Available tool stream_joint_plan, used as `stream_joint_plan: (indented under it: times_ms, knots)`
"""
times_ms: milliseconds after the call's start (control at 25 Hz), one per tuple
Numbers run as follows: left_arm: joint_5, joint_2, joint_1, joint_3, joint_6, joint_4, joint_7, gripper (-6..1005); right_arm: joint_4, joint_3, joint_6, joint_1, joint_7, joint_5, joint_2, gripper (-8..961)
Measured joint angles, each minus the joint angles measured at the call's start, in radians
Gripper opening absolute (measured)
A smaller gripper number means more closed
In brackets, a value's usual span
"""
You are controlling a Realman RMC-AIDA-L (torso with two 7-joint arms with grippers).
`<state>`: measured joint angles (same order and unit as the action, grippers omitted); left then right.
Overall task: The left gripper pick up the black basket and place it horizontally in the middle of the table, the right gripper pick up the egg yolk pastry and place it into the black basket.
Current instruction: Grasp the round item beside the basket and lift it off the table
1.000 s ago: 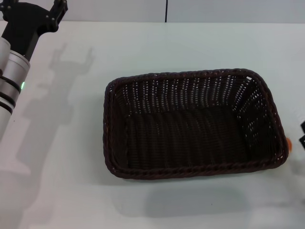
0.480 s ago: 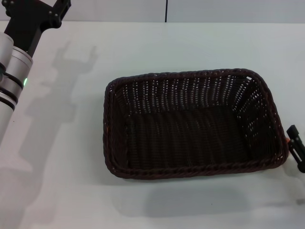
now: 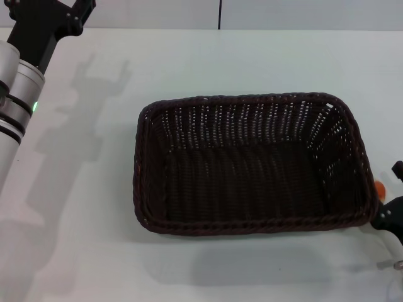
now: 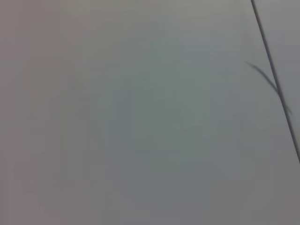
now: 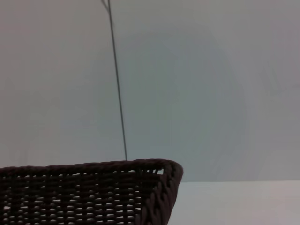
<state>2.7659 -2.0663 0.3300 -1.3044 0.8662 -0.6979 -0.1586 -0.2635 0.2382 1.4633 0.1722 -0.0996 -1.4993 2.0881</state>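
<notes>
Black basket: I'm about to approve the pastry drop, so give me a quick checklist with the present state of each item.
1. black basket lying flat on the table: ok.
2. Basket interior free of objects: ok.
3. left gripper away from the basket, at the far left: ok.
4. egg yolk pastry in view: only an orange bit shows past the basket's right end.
5. right gripper holding the pastry: not yet.

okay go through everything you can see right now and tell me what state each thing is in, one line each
black basket: upright on the table, lying lengthwise, empty inside.
egg yolk pastry: mostly hidden behind the basket's right end, outside it.
left gripper: raised at the far left corner, holding nothing.
right gripper: low at the right edge, beside the pastry.
table: white, flat, carrying the basket.
</notes>
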Motion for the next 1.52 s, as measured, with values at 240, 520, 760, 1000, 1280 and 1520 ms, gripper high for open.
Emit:
stream_joint_plan:
  times_ms: [240, 520, 760, 1000, 1280, 1520]
  knots:
    - [0.002, 0.000, 0.001, 0.006, 0.002, 0.000, 0.000, 799, -0.002, 0.007, -0.021, 0.001, 0.000, -0.001, 0.001, 699]
    - [0.002, 0.000, 0.001, 0.007, 0.002, -0.001, 0.001, 799, -0.002, -0.002, -0.046, 0.003, 0.000, 0.002, -0.001, 678]
    - [0.001, 0.000, 0.001, 0.008, 0.004, -0.001, 0.001, 799, -0.002, -0.004, -0.072, 0.012, 0.000, 0.008, -0.002, 659]
    - [0.006, 0.000, 0.001, 0.013, 0.013, -0.003, 0.001, 799, -0.001, -0.005, -0.064, 0.013, 0.000, 0.008, -0.002, 553]
    - [0.009, 0.000, -0.001, 0.013, 0.028, -0.001, 0.001, 799, 0.004, -0.030, -0.058, 0.005, 0.000, 0.011, -0.003, 387]
    - [0.009, 0.001, -0.002, 0.013, 0.030, 0.000, 0.001, 799, 0.004, -0.038, -0.051, 0.003, 0.000, 0.014, -0.004, 150]
